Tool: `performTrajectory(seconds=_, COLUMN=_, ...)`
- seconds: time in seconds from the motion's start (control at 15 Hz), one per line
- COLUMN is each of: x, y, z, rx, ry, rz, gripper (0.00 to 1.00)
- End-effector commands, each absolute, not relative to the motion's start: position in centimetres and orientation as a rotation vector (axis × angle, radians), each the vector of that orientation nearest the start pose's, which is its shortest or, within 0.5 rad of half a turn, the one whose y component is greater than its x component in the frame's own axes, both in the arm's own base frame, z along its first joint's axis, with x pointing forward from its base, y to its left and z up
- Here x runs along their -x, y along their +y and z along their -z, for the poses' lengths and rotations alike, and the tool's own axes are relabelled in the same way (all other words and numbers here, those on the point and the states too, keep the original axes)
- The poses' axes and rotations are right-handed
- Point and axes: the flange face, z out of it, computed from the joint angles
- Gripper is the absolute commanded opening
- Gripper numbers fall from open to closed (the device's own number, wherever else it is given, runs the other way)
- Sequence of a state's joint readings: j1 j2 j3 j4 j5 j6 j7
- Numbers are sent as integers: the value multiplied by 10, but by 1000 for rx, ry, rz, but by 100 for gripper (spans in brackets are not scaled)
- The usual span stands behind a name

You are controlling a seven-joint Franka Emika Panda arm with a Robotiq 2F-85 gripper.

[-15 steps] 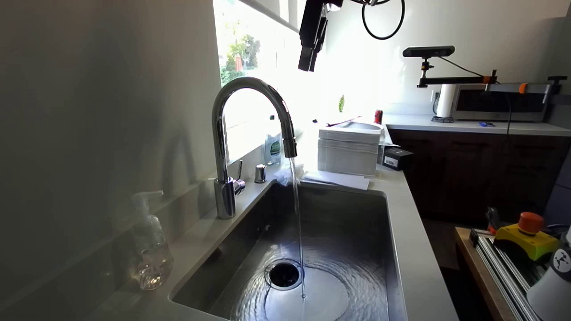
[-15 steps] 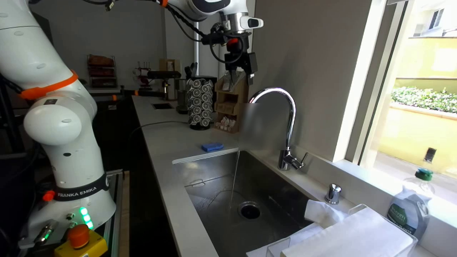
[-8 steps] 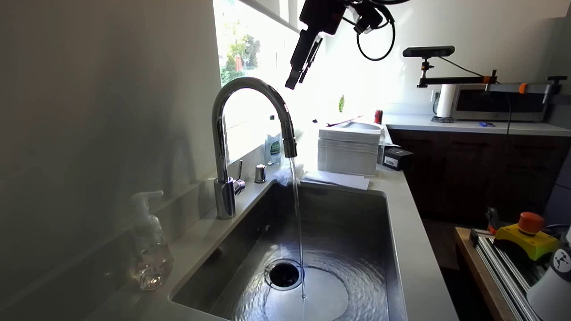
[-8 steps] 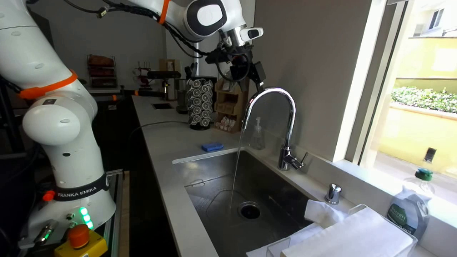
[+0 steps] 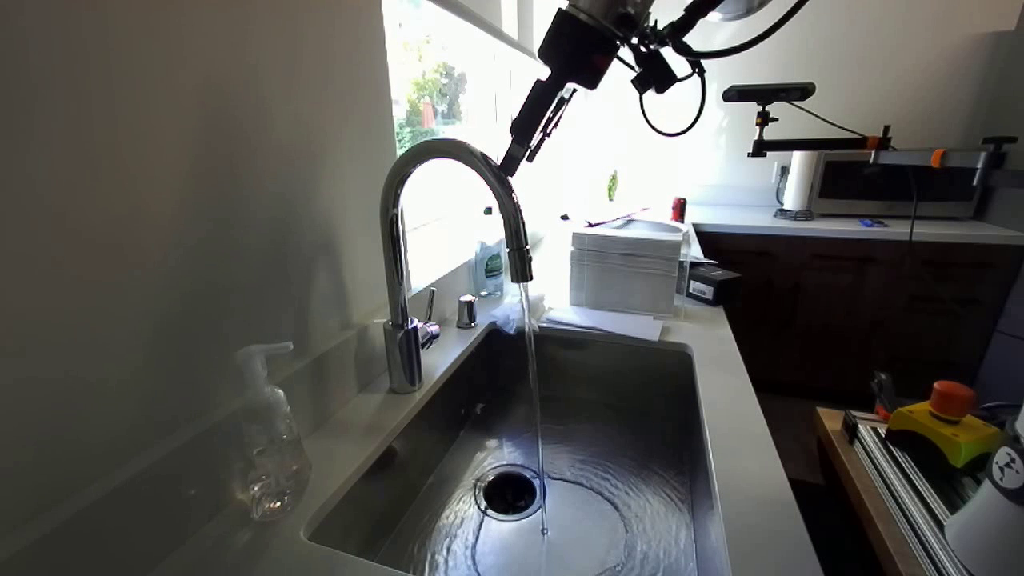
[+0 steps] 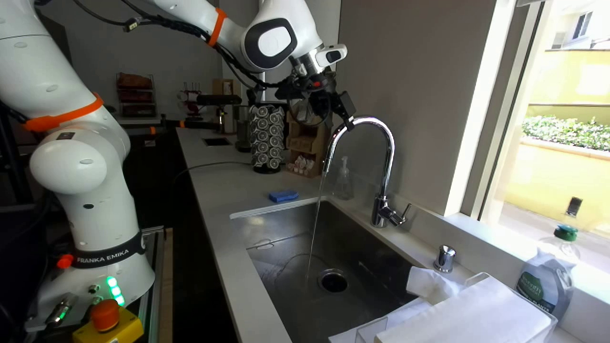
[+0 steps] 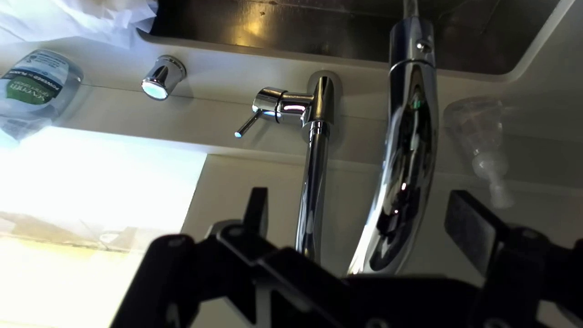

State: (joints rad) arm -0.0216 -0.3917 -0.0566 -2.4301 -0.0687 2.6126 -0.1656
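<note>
Gripper (image 7: pixel 364 217) right up at the tap (image 7: pixel 412 150), fingers (image 7: pixel 471 232) spread wide, nothing gripped, the tap's curve showing between them as water (image 5: pixel 536 400) streams into the sink (image 5: pixel 616 376)!

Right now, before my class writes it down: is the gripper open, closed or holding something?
Gripper: open, holding nothing; its jaws stand apart, with the faucet showing between them in the wrist view.

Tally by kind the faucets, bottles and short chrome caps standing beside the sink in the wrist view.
Faucet: 1
Bottles: 2 (green-labelled bottle, clear pump bottle)
Short chrome cap: 1
Total: 4
</note>
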Motion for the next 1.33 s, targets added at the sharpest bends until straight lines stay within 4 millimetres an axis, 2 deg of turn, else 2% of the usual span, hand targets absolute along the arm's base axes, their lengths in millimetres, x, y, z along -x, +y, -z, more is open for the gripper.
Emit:
performTrajectory(seconds=0.0, x=-455, y=-34, z=-503, rx=3084, ry=-135, rz=956, gripper=100)
performTrajectory(seconds=0.8, x=-447, y=-32, z=-481, rx=3046, ry=95, rz=996, gripper=100)
performTrajectory(seconds=1.27, x=-438, y=-43, z=-491, rx=3050, ry=176, rz=984, gripper=100)
